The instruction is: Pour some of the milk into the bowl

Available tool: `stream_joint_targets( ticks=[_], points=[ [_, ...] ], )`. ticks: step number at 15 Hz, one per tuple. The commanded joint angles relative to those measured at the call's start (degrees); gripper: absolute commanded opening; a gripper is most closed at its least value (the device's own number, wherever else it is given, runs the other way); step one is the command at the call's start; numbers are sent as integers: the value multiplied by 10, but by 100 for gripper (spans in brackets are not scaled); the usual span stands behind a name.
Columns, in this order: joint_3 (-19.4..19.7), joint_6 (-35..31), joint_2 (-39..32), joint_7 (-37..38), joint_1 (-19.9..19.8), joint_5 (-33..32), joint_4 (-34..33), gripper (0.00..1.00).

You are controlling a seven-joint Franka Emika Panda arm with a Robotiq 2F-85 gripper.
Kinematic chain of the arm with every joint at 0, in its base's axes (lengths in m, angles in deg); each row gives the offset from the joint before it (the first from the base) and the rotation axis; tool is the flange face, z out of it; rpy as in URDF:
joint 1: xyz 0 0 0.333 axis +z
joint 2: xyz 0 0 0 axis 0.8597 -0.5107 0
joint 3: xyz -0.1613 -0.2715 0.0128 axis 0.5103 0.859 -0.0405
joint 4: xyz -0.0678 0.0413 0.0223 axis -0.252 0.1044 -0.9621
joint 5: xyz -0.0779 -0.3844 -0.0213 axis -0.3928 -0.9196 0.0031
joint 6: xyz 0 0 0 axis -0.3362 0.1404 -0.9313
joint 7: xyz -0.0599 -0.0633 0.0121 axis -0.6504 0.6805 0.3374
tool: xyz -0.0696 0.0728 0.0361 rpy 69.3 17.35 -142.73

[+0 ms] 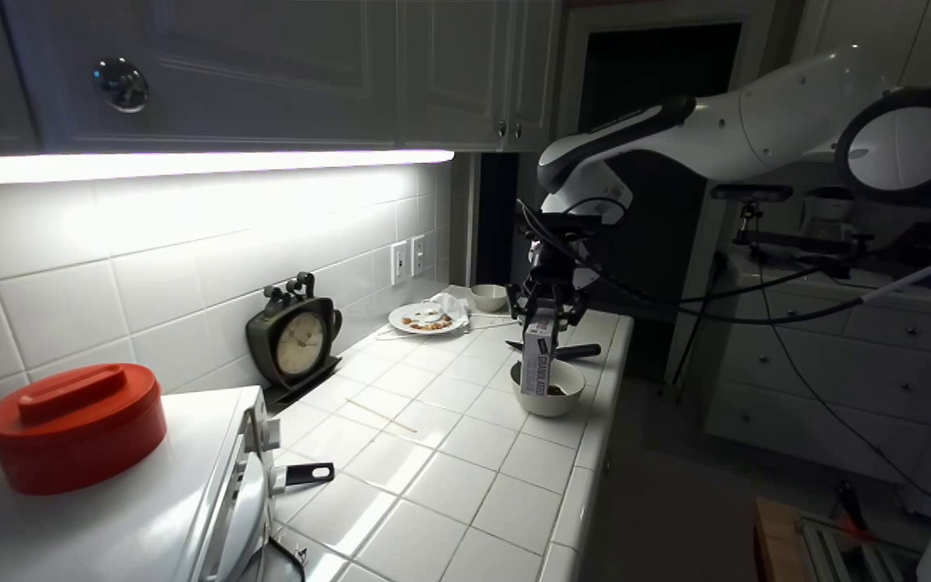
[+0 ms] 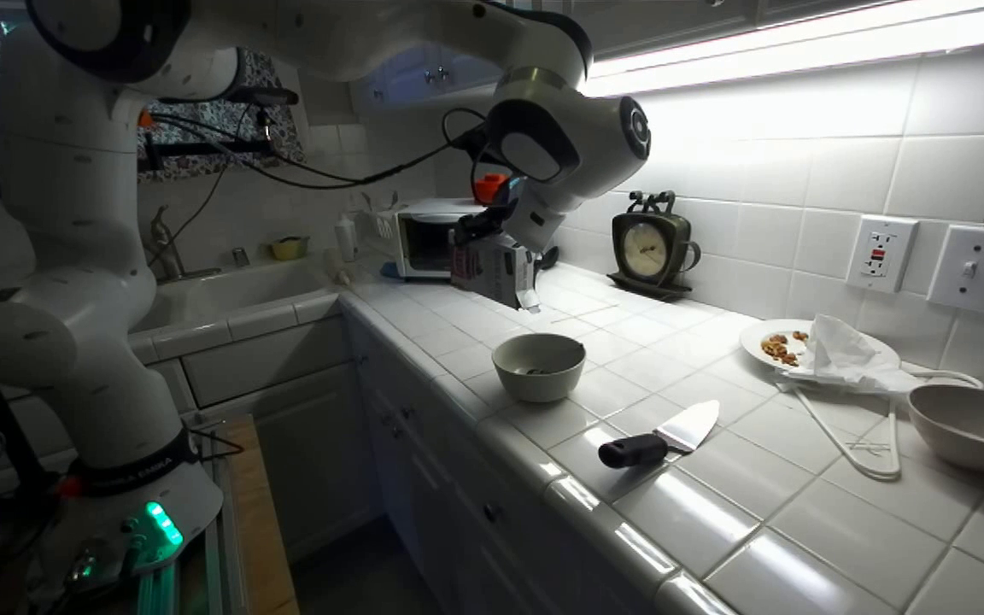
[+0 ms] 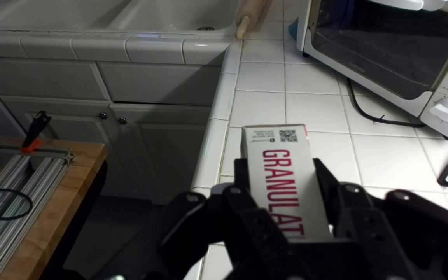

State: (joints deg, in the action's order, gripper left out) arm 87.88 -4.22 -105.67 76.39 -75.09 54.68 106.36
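Note:
The milk, a whitish-grey carton (image 1: 538, 356) with reddish "GRANULAT" lettering, is held in my gripper (image 1: 546, 311). The fingers (image 3: 280, 167) are on both sides of the carton in the wrist view. In an exterior view the carton (image 2: 492, 265) is tilted, with a loose white flap at its lower end. It hangs above the counter, higher than the bowl (image 2: 539, 380) and on the toaster-oven side of it. The bowl, with dark bits inside, stands near the counter's edge in both exterior views (image 1: 546, 406). The bowl is out of the wrist view.
A cake server (image 2: 633, 450) lies beside the bowl. A plate with food (image 2: 752, 342), a paper napkin and another bowl (image 2: 983, 427) stand farther along. A scale-like clock (image 1: 300, 343) is against the wall. A toaster oven (image 3: 383, 58) has a red lidded pot (image 1: 77, 444) on top.

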Motion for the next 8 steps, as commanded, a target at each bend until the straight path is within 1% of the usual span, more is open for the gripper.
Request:
stream_joint_targets(
  ticks=[1,5,8],
  points=[
    [4,43,-21,-15,-11,28,-31,16],
    [7,59,-30,-20,-15,28,-41,16],
    [7,86,-39,-24,-23,41,-50,16]
  ],
)
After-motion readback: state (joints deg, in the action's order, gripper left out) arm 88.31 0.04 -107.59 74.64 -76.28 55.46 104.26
